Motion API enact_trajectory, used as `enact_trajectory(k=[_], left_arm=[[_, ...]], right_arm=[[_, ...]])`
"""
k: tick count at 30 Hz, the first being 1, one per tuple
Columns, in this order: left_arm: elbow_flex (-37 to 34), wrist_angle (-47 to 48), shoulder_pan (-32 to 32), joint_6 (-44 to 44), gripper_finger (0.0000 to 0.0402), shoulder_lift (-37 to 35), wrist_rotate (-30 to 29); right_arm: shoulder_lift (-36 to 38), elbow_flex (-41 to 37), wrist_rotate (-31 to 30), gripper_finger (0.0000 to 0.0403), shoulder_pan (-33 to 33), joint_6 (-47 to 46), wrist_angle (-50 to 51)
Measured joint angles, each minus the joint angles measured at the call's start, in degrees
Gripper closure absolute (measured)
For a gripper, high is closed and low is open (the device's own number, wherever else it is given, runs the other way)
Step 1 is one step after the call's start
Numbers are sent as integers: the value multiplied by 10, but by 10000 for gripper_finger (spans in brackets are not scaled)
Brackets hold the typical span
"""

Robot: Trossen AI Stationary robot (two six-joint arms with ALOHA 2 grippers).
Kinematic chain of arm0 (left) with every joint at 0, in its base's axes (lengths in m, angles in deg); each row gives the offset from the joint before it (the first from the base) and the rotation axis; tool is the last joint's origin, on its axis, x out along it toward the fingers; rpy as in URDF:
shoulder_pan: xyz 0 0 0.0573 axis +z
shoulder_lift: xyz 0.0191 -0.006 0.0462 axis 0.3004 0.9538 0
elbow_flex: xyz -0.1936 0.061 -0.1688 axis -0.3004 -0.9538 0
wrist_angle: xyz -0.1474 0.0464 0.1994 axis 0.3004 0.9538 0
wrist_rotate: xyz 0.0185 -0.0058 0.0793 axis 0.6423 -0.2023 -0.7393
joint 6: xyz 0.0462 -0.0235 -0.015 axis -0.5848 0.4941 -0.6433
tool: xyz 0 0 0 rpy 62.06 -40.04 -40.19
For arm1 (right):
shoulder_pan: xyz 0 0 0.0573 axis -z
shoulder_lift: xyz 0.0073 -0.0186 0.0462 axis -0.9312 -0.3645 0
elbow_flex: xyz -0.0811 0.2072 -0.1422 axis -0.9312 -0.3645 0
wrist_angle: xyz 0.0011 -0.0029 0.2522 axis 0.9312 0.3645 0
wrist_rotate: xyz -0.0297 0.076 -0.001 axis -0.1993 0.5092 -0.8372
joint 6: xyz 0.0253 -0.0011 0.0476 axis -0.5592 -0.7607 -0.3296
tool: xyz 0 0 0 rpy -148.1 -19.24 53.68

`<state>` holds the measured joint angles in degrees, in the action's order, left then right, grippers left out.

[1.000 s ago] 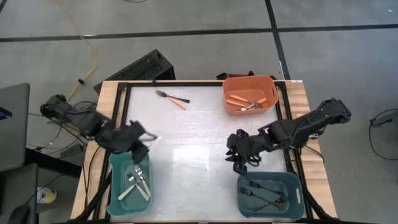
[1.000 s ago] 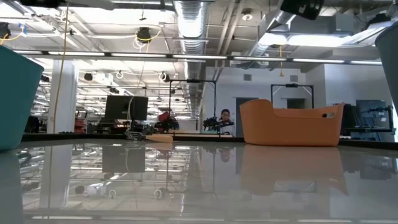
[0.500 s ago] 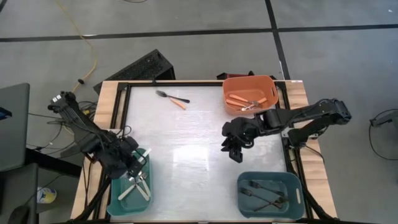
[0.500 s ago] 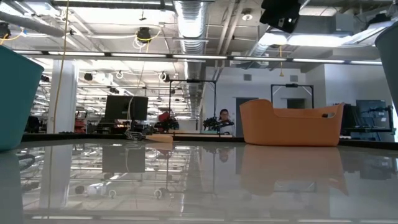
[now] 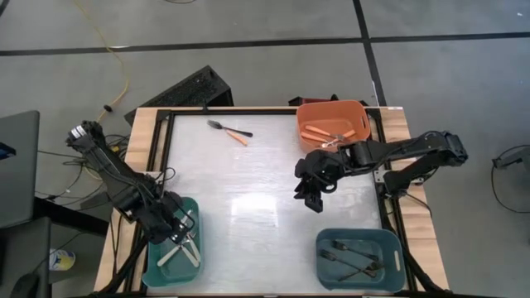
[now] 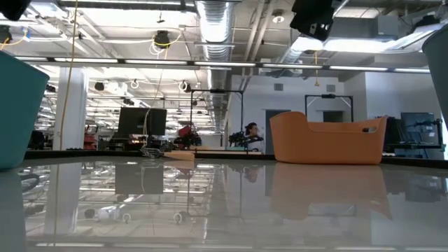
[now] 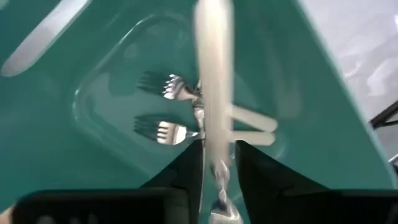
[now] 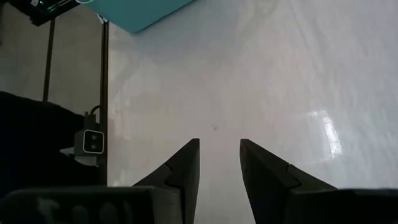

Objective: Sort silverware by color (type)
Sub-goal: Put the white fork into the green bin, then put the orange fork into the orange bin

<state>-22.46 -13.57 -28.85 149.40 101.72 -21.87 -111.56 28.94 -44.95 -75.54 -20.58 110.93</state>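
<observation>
My left gripper [image 5: 178,225] [image 7: 217,146] hangs over the left teal bin [image 5: 156,266], opening to let go of a white-handled piece of silverware [image 7: 213,74]. Below it, white-handled forks [image 7: 163,129] lie on the bin's floor. My right gripper [image 5: 313,199] [image 8: 219,142] is open above the bare table, right of its middle, and holds nothing. A black-handled fork [image 5: 225,127] and an orange-handled piece [image 5: 238,138] lie on the table near the far edge. The orange bin [image 5: 308,111] holds orange-handled pieces. The right teal bin [image 5: 325,240] holds black-handled ones. My left gripper is releasing the white-handled piece from between its two fingers [image 7: 186,165], close to the metal head [image 7: 224,208]. The white handle [image 7: 214,37] sticks out past the fingertips, along the fingers, over the bin. The piece is lifted clear of the forks below.
Black frame rails [image 5: 162,141] run along the table's left and right sides. The orange bin [image 6: 325,140] stands at the far right. A dark keyboard-like object [image 5: 186,89] lies beyond the far edge. The table's middle [image 5: 248,190] is bare.
My left gripper carried the white-handled piece from the bin's far edge toward the near edge, and now sits over the left teal bin. My right gripper moved from just beyond the right teal bin toward the far edge and slightly left, staying open.
</observation>
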Motion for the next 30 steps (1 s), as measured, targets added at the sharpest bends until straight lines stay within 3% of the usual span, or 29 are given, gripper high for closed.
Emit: enact_trajectory(k=[7,13,22,30], left_arm=[[-6,3,1,-44,252,-1,37],[5,15,48,-192,225,-31,64],[22,-19,222,-414,223,-99,14],[22,-125,411,-677,223,-45,13]], right_arm=[[0,0,0,266,4,2,0],[0,0,0,266,3,-9,0],[0,0,10,266,-18,-80,0],[0,0,-21,266,-45,-114,-1]])
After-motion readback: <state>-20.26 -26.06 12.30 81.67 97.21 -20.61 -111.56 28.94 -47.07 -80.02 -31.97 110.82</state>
